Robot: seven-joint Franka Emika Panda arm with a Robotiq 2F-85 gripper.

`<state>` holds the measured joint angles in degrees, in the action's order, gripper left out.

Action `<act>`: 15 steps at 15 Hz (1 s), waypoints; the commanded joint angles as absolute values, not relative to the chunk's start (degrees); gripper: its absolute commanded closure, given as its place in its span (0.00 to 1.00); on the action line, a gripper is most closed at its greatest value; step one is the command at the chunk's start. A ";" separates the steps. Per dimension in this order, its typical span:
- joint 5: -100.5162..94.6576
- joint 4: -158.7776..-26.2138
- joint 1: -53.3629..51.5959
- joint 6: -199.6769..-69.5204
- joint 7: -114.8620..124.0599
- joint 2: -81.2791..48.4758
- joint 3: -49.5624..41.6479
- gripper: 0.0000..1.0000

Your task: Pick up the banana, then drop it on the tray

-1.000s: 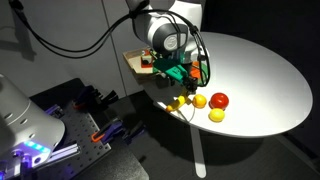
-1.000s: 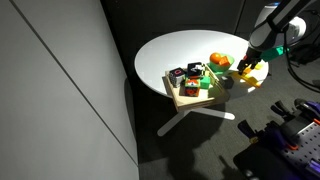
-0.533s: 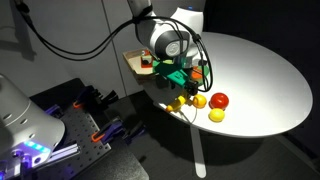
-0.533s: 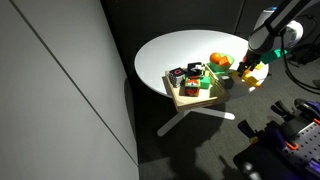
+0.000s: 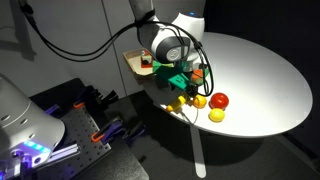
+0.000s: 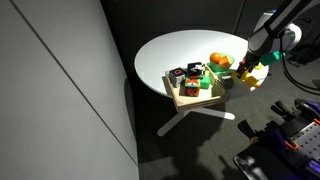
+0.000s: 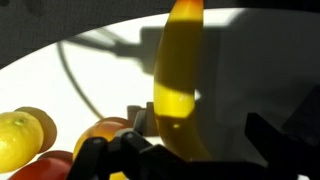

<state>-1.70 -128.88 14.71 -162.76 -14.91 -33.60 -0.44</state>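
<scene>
The round white table (image 5: 262, 70) spread beneath the fingers (image 7: 95, 155). The flat tan square wooden tray (image 6: 190, 104), crowded with small objects, lay well apart from them, near the table's edge. The dark Robotiq gripper (image 7: 185, 150) pointed down with its fingers standing apart, and the small curved yellow banana (image 7: 178, 80) ran lengthwise between them. They did not press on it. Beside one finger in the wrist view lay a round yellow lemon-like fruit (image 7: 20, 135), an orange ball (image 7: 105, 130) and a red round fruit (image 7: 55, 165).

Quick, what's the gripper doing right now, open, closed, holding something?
Gripper: open, not holding the banana.
</scene>
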 commanded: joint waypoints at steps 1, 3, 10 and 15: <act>-1.31 -127.45 16.50 -163.16 -16.76 -34.81 0.71 0.25; -1.54 -127.24 16.32 -163.12 -16.50 -35.10 0.38 0.34; -2.00 -127.34 15.57 -162.14 -15.64 -34.31 -0.73 0.84; -1.94 -127.79 15.55 -161.11 -15.40 -32.70 -1.31 0.84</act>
